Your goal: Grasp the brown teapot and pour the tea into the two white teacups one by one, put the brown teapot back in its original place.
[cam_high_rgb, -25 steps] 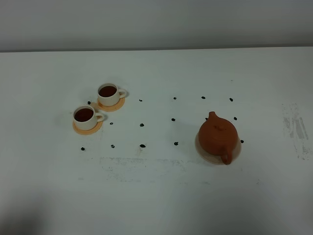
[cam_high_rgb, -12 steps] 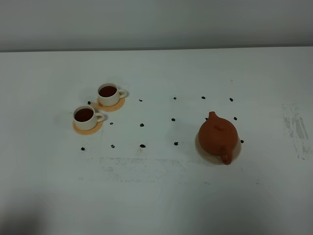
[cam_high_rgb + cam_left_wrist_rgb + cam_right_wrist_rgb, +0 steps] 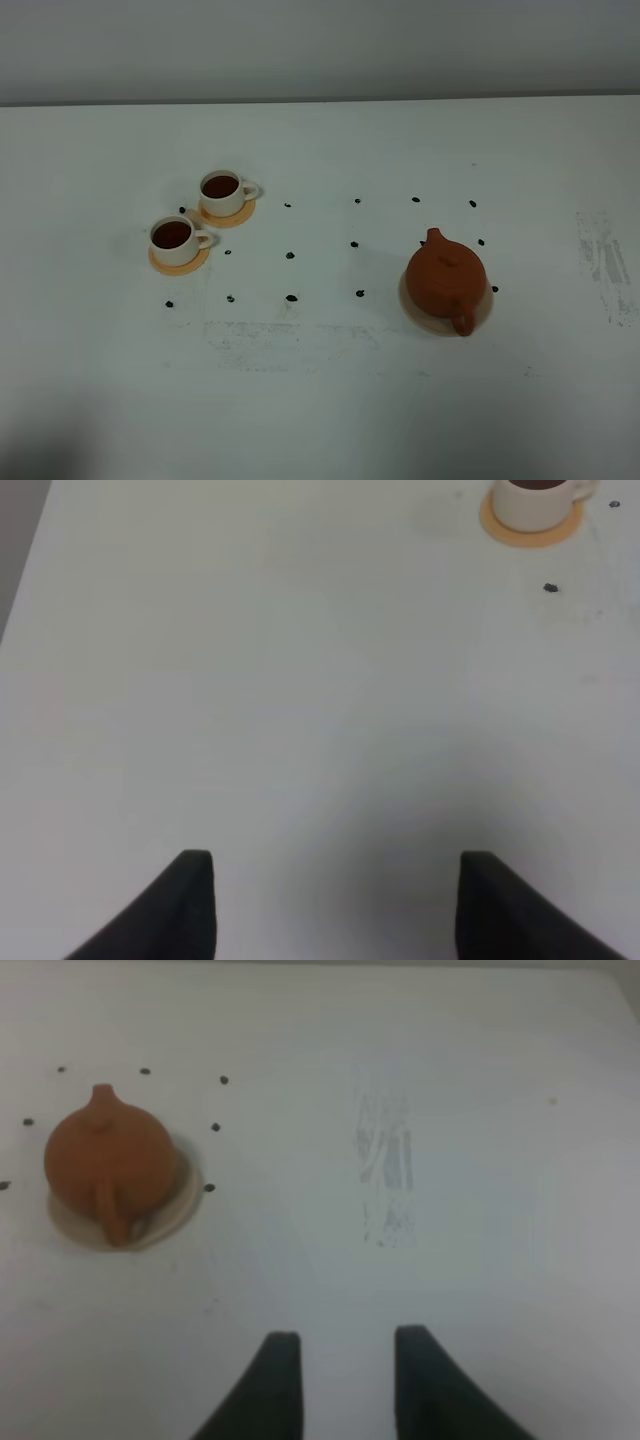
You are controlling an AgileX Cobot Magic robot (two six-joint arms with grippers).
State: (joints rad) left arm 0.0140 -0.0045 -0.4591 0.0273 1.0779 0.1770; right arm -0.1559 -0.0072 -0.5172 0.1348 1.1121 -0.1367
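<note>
The brown teapot sits upright on its pale round disc on the white surface, handle toward the camera. Well to the left of the teapot, two white teacups full of dark tea stand on orange coasters. Both the left hand and the right hand hover with fingers apart, holding nothing

both tools apart, empty
</note>
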